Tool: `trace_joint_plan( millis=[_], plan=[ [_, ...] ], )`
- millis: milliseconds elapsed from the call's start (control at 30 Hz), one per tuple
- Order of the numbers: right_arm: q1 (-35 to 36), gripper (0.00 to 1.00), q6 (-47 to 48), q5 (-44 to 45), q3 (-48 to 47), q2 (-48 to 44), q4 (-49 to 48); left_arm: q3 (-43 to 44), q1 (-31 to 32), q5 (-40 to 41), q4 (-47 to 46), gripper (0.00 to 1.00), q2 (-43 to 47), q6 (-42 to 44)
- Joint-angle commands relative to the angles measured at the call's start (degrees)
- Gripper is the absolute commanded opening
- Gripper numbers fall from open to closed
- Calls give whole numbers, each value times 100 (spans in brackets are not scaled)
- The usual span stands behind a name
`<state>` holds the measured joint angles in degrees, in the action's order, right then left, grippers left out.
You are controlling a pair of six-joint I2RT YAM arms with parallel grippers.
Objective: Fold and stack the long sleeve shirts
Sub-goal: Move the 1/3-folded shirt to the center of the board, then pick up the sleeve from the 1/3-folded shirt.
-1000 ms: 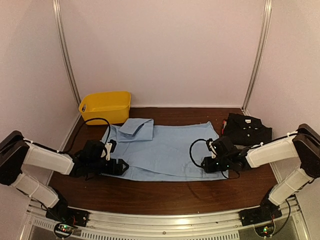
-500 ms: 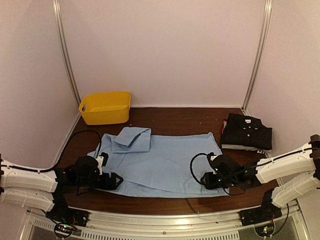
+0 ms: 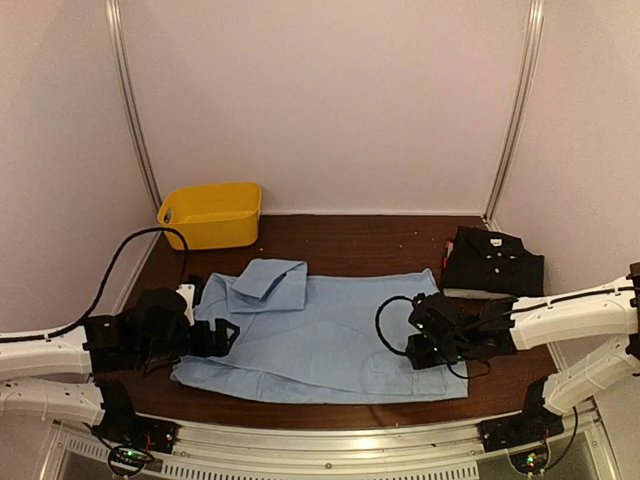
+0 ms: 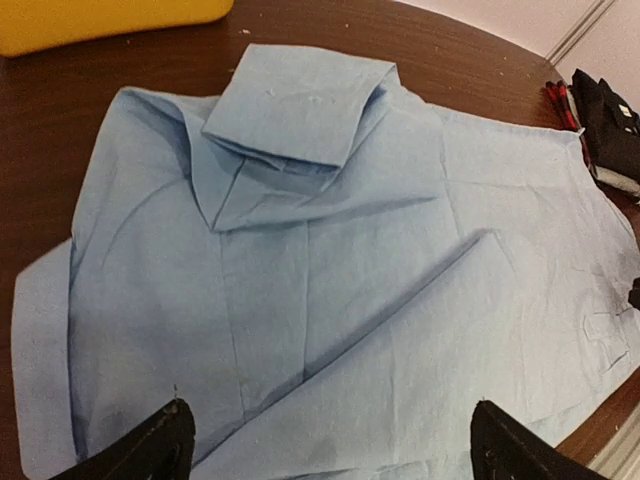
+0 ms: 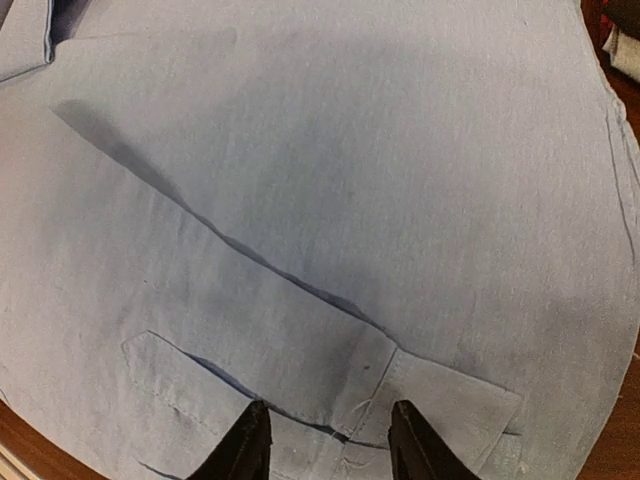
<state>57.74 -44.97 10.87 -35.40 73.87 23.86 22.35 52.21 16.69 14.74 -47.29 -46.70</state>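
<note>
The light blue shirt (image 3: 320,335) lies flat on the table with its collar to the left and a sleeve folded across its body; it fills the left wrist view (image 4: 330,260) and the right wrist view (image 5: 330,180). My left gripper (image 3: 228,336) hovers over the shirt's left part, jaws wide open and empty (image 4: 335,450). My right gripper (image 3: 413,342) is over the shirt's right part, jaws open above the sleeve cuff (image 5: 440,390), holding nothing (image 5: 330,445). The black shirt (image 3: 495,263) lies folded at the back right, with a pale layer (image 3: 478,295) under it.
A yellow bin (image 3: 211,213) stands at the back left. A small red item (image 3: 445,250) lies beside the black shirt. The blue shirt's front hem (image 3: 330,392) lies close to the table's near edge. Cables loop off both wrists.
The blue shirt has slid toward the table's near edge. Both grippers went with it, then drew back a little over the cloth; the left arm has swung further left.
</note>
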Motion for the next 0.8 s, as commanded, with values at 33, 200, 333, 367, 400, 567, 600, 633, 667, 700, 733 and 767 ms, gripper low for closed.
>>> trace_joint_plan(
  millis=[33, 200, 333, 367, 400, 567, 600, 633, 667, 700, 733, 767],
  plan=[
    [-144, 42, 578, 450, -693, 384, 471, 1136, -179, 774, -64, 98, -1203, 1100],
    [-306, 42, 883, 413, -1072, 589, 398, 1867, -688, 441, -207, 98, -2184, 1938],
    [-421, 43, 1019, 382, -1218, 622, 355, 2238, -1191, -292, -360, 98, -2741, 2256],
    [-455, 43, 1039, 350, -1223, 613, 322, 2271, -1244, -453, -444, 98, -2855, 2307],
    [-487, 43, 1050, 321, -1219, 612, 299, 2348, -1255, -501, -460, 98, -2982, 2376],
    [-645, 43, 1127, 191, -1139, 627, 170, 2843, -1257, -799, -416, 98, -3656, 2684],
    [-675, 43, 1147, 167, -1130, 634, 154, 2916, -1257, -870, -434, 98, -3774, 2732],
    [-702, 43, 1168, 145, -1128, 639, 137, 3002, -1257, -892, -448, 98, -3907, 2769],
    [-721, 43, 1186, 127, -1122, 645, 117, 3103, -1257, -884, -423, 98, -4090, 2816],
    [-742, 43, 1212, 106, -1125, 645, 105, 3244, -1257, -846, -383, 98, -4224, 2849],
    [-760, 43, 1218, 93, -1127, 646, 99, 3376, -1257, -781, -306, 98, -4372, 2878],
    [-770, 43, 1226, 76, -1127, 647, 86, 3507, -1257, -673, -218, 98, -4505, 2899]
  ],
)
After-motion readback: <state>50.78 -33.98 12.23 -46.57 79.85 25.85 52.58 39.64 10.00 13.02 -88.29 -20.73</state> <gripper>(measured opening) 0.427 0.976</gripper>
